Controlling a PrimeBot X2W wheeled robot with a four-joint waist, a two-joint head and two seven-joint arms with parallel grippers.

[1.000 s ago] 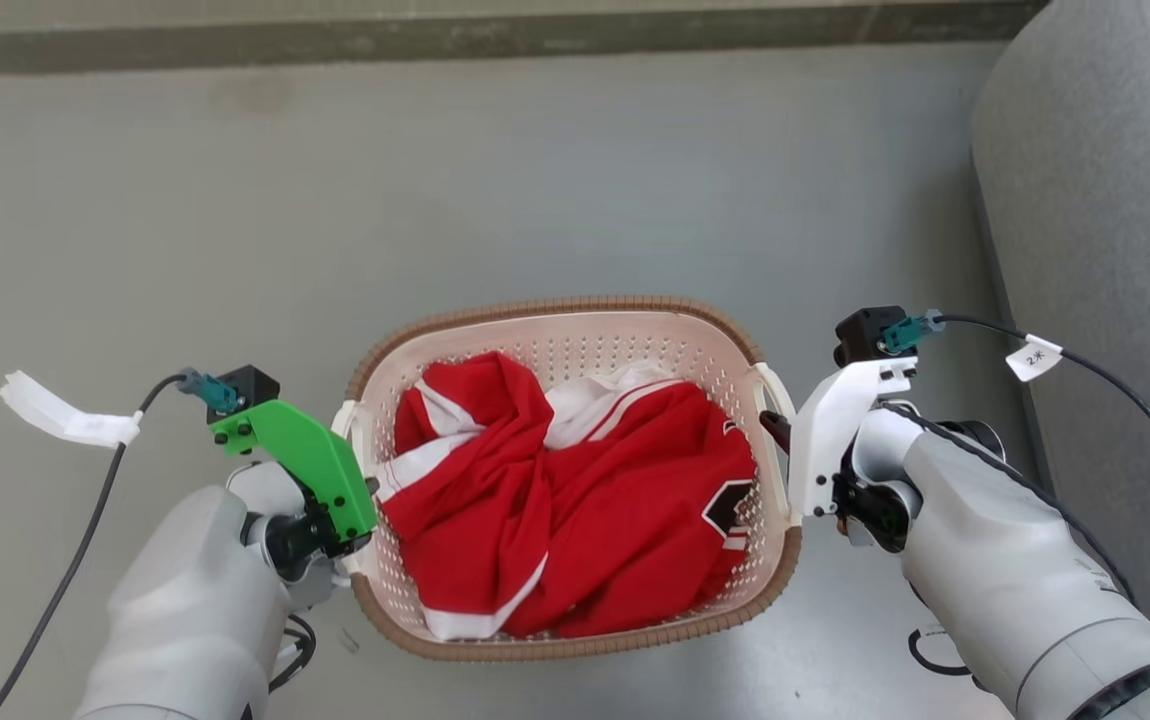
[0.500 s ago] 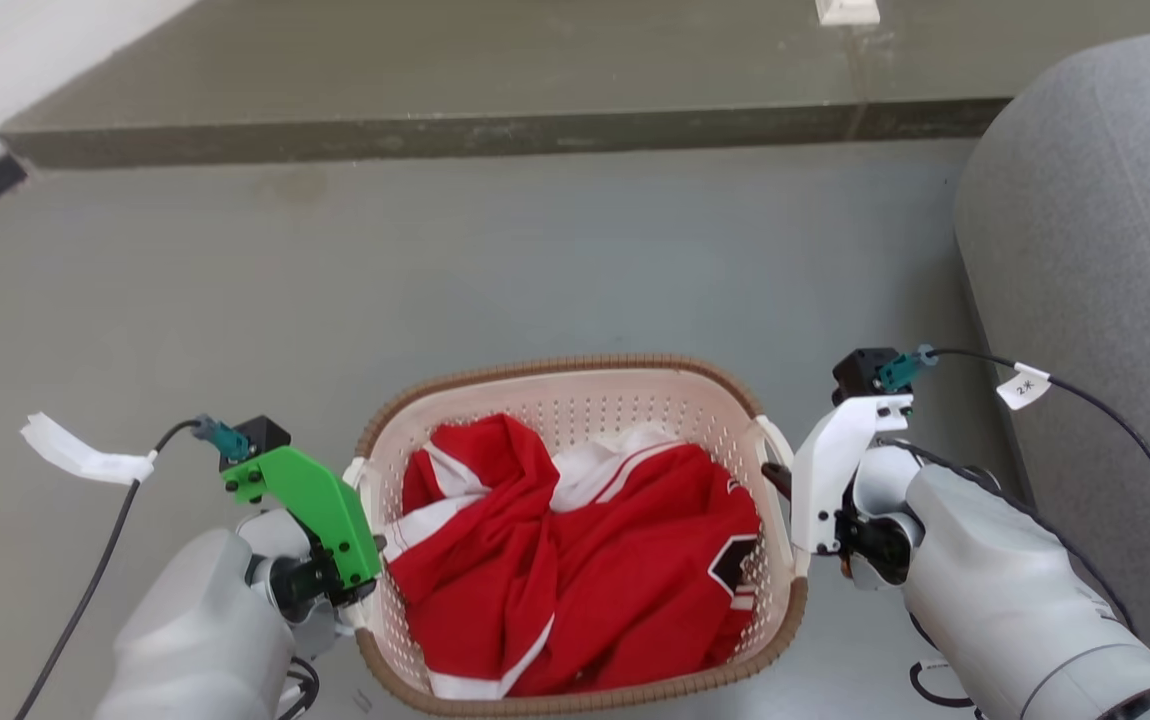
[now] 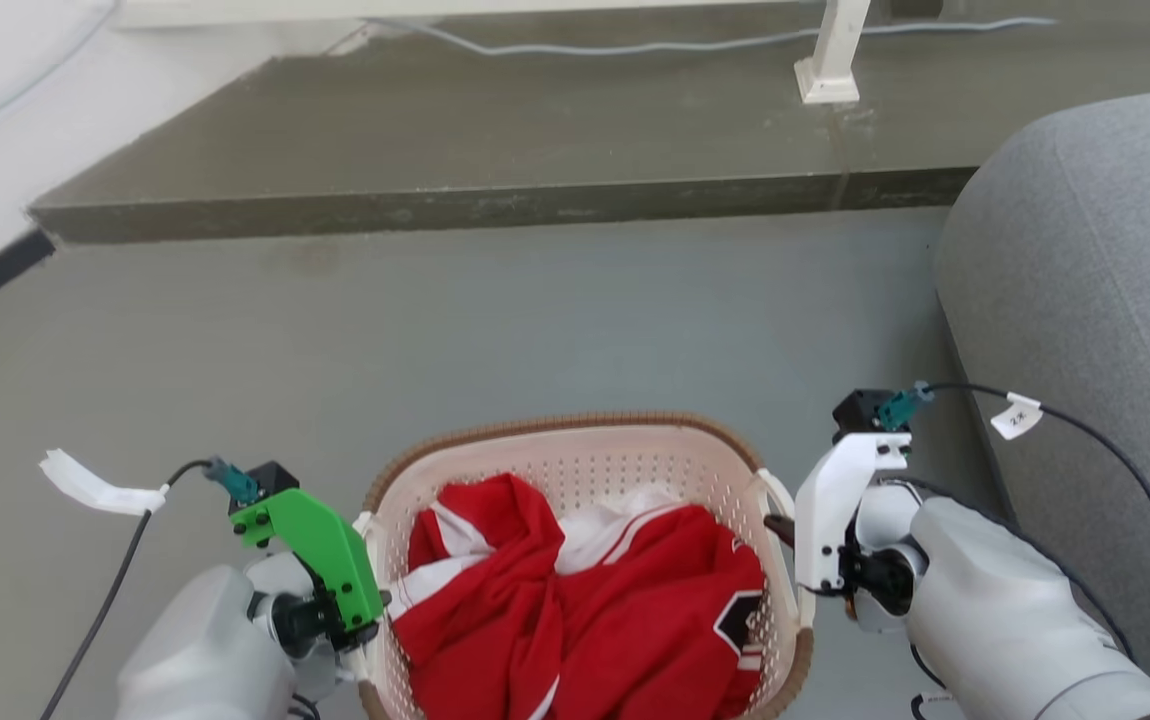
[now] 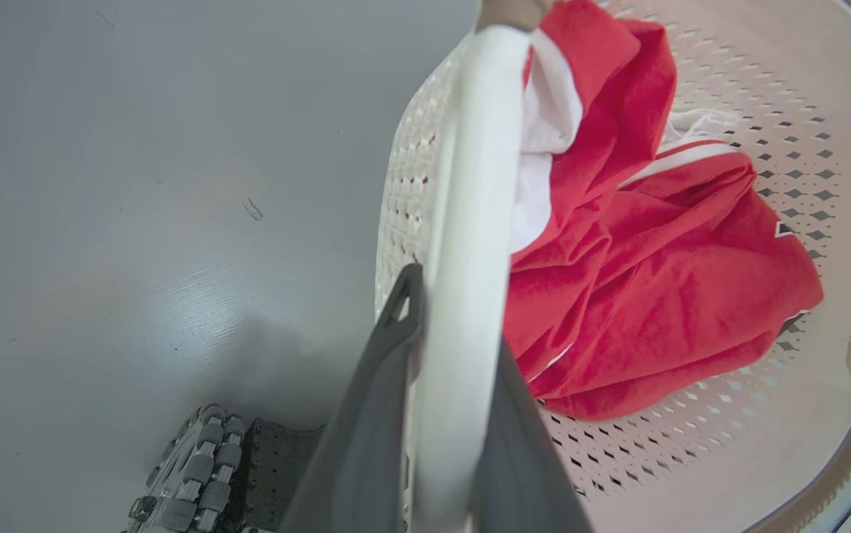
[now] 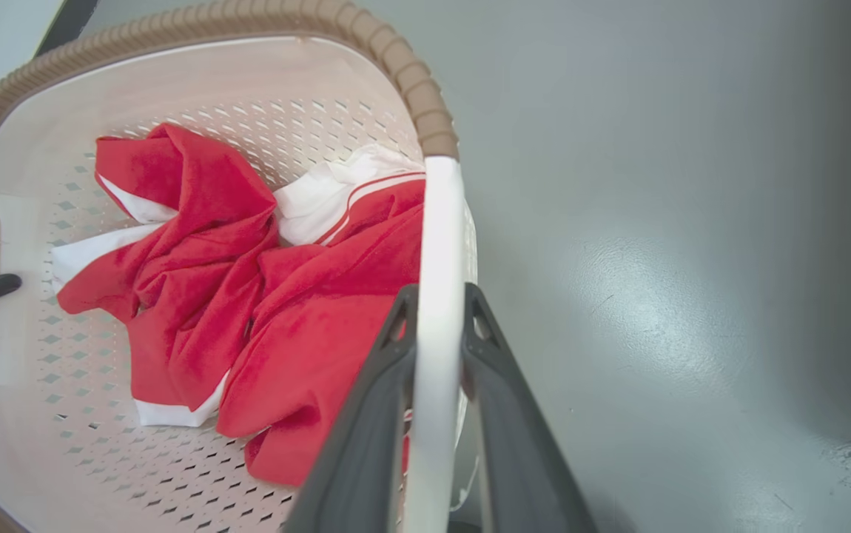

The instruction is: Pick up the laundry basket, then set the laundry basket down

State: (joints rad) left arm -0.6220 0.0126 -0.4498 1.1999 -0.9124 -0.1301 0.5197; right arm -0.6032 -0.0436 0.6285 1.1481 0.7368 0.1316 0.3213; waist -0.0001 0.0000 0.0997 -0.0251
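The left gripper [image 4: 455, 318] clamps the left handle [image 4: 473, 185] of the laundry basket [image 3: 575, 428], 1 finger on each side. The basket sits close in between the 2 arms, holding a crumpled red garment [image 3: 635, 620]. The right gripper [image 5: 440, 296] pinches the right handle [image 5: 440, 222]. A grey sofa [image 3: 1085, 250] stands at far right.

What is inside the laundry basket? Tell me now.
A crumpled red-and-white garment lies inside the laundry basket. Anything beneath it, and most of the basket floor, is covered.
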